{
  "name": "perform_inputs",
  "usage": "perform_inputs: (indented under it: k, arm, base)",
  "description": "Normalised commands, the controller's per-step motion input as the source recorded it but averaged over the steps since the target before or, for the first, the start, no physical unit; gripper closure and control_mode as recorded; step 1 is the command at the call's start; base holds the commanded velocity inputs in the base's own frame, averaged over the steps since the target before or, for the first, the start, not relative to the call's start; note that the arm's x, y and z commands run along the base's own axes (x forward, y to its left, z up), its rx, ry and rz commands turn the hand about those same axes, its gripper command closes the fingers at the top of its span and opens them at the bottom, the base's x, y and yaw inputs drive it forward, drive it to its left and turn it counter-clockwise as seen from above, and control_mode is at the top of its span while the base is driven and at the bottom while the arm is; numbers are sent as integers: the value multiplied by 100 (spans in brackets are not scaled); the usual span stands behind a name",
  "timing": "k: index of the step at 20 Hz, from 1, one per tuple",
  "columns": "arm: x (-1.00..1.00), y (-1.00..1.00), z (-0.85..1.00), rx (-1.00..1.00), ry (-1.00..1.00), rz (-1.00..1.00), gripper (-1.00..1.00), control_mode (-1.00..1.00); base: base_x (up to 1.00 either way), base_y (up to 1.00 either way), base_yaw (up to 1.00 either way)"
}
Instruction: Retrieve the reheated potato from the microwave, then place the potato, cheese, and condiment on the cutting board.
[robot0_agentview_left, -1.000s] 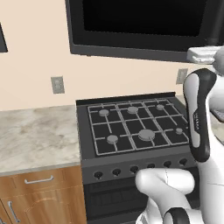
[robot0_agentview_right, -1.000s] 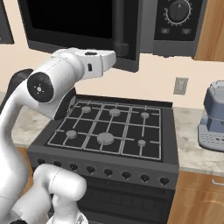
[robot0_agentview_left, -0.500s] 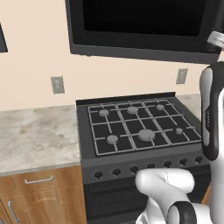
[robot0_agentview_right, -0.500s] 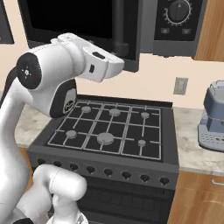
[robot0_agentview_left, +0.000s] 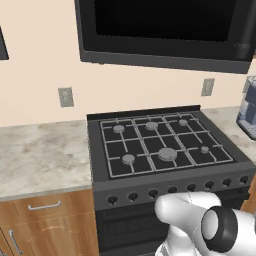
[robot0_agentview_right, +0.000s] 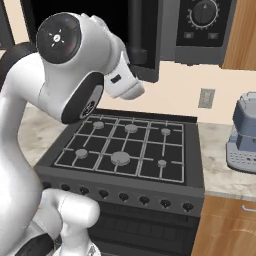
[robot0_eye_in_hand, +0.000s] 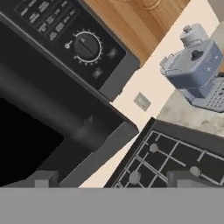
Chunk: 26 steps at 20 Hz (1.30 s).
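Observation:
The black microwave (robot0_agentview_left: 165, 25) hangs above the stove, and its dark glass door looks partly open. In the right base view my white hand reaches up just below the microwave (robot0_agentview_right: 150, 45), near the vertical door handle (robot0_agentview_right: 137, 30). In the hand view my gripper (robot0_eye_in_hand: 116, 179) is open, its two tips far apart with nothing between them. That view takes in the microwave door (robot0_eye_in_hand: 26, 131), the handle (robot0_eye_in_hand: 57, 109) and the round knob (robot0_eye_in_hand: 86, 46) on the control panel. The potato, cheese, condiment and cutting board are out of view.
A black gas stove (robot0_agentview_left: 160, 145) sits below the microwave. A marble counter (robot0_agentview_left: 40, 155) runs to its left over wooden drawers. A grey-blue coffee machine (robot0_agentview_right: 243, 132) stands on the counter to the right. Wall outlets (robot0_agentview_left: 65, 96) flank the stove.
The gripper has gone from shut to wide open. The arm has swung out of the left base view and drawn nearer the right base camera, the hand staying below the microwave.

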Motion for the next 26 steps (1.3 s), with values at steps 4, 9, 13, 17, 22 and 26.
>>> perform_inputs:
  k: [4,9,13,17,22,26]
  arm:
    - [9,-18,-14,72,12,0,-100,-100]
    - [22,-17,-23,65,-1,0,-100,-100]
    - [14,-16,-28,47,-18,4,-100,-100]
    - [24,-9,-42,34,-25,6,-100,-100]
    - [46,-21,-36,19,-26,13,-100,-100]
    - [54,-32,-17,10,-17,29,-100,-100]
  base:
    - [0,0,0]
    - [0,0,0]
    - [0,0,0]
    - [0,0,0]
    - [0,0,0]
    - [0,0,0]
